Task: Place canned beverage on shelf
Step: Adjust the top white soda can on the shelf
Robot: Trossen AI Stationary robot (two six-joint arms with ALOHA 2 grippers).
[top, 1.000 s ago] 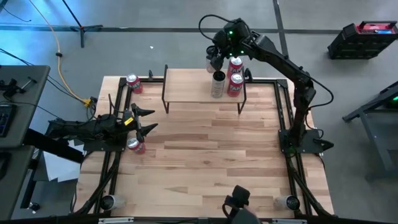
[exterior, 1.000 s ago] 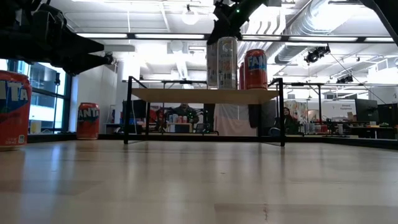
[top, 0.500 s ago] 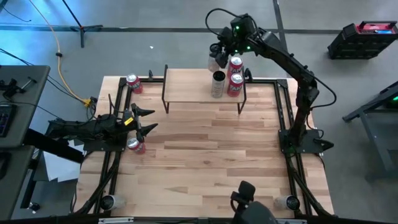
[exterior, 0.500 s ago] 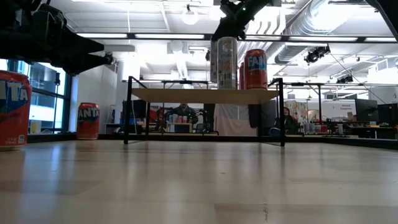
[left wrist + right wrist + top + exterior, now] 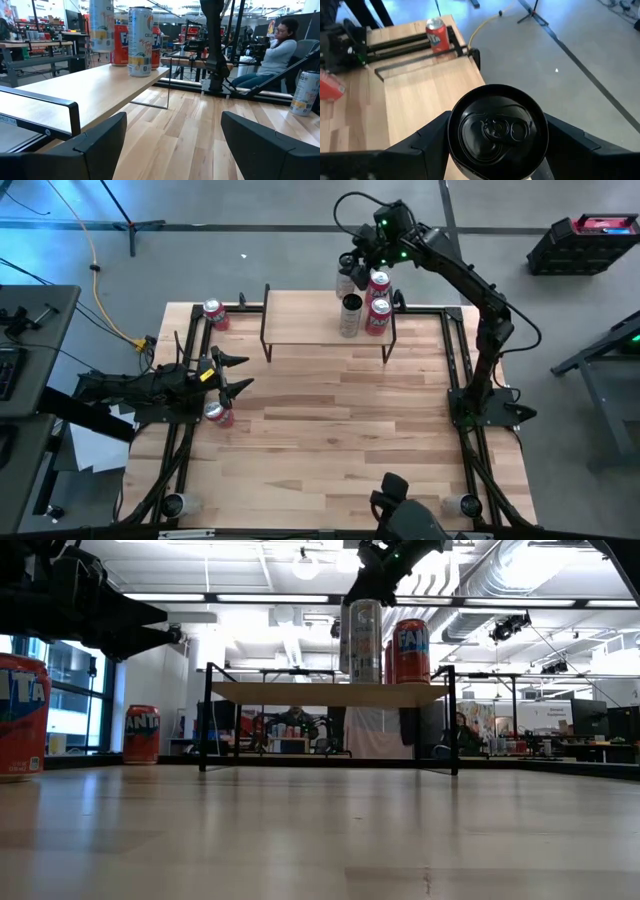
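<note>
The shelf (image 5: pixel 320 320) stands at the table's far side. On its right end stand a silver can (image 5: pixel 350 315) and two red cans (image 5: pixel 378 284) (image 5: pixel 377 317). My right gripper (image 5: pixel 352 270) is above the shelf's far edge, shut on another canned beverage (image 5: pixel 495 131) with a black top; the left wrist view shows this can (image 5: pixel 101 25) raised to the left of the others. My left gripper (image 5: pixel 238 376) waits open and level at the table's left side, touching nothing. My right gripper pinches the can's round side wall (image 5: pixel 452 137) between its two fingers (image 5: pixel 427 145), one on each side, just below the rim. The fingers come from the far right, slanting downward. The can stays upright, its top up, lifted clear above the shelf's far edge.
A red can (image 5: pixel 215 313) stands at the table's far left corner and another (image 5: pixel 217 413) right by my left gripper. A pale can (image 5: pixel 305 92) stands at the near right. The shelf's black legs (image 5: pixel 266 330) reach the tabletop. People sit beyond the table.
My right gripper has carried the can a little toward the table's right edge, along the shelf's far edge. In the low view the can has slid behind the silver can. It stays upright and held.
</note>
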